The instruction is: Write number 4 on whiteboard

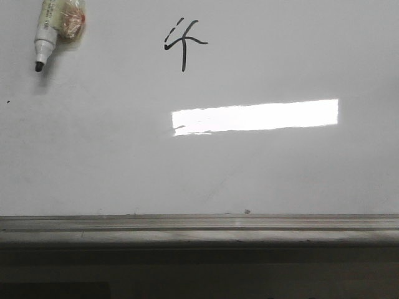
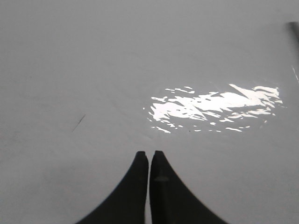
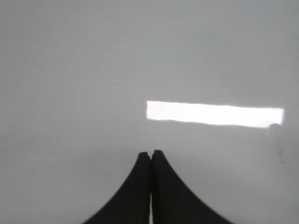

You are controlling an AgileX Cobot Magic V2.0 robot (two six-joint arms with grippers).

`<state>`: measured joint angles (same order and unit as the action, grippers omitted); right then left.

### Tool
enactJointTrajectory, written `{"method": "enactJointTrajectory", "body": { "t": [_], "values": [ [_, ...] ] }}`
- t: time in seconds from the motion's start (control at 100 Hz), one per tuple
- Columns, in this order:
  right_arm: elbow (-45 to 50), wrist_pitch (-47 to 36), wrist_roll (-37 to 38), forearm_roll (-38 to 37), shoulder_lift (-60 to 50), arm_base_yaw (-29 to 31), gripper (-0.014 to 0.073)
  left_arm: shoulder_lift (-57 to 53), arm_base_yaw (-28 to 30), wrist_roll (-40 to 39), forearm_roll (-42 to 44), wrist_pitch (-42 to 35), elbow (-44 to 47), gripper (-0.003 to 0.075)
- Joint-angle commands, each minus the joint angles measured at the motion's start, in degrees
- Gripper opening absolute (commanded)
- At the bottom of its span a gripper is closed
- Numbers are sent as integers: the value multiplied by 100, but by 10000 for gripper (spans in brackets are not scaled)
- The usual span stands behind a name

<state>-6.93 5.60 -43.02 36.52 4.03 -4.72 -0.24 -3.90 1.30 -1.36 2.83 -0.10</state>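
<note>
- Marker (image 1: 48, 32) at the far left top of the front view, uncapped, dark tip pointing down, lying on the whiteboard (image 1: 280, 180) beside a small reddish object (image 1: 73, 23).
- Number 4 (image 1: 182, 43) right of the marker, in the upper middle of the board: thin black strokes, a vertical stem crossed by a wavy bar, short dashes above.
- Bright rectangular reflection (image 1: 255, 116) below and right of the figure; grey tray edge (image 1: 199, 225) along the bottom.
- Left gripper (image 2: 149, 156) closed, fingertips together, holding nothing, over bare board.
- Right gripper (image 3: 150, 155) likewise closed and empty above the board.
</note>
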Motion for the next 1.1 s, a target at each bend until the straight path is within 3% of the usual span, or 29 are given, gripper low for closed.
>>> {"method": "enactJointTrajectory", "body": {
  "t": [0.0, 0.08, 0.3, 0.53, 1.09],
  "values": [
    [-136, -560, 1646, -1920, 243, 112, -66, -163, 6, -68, -1, -462, 153, -20],
    [-45, -560, 2219, -2674, 295, 326, -66, -163, 6, -68, -1, -462, 153, -20],
    [527, -836, 2900, -3692, -246, 851, -66, -163, 6, -68, -1, -462, 153, -20],
    [858, -325, 3021, -3702, -577, 877, -66, -163, 6, -68, -1, -462, 153, -20],
    [858, -488, 3000, -3742, -577, 877, -66, -163, 6, -68, -1, -462, 153, -20]
  ]
}}
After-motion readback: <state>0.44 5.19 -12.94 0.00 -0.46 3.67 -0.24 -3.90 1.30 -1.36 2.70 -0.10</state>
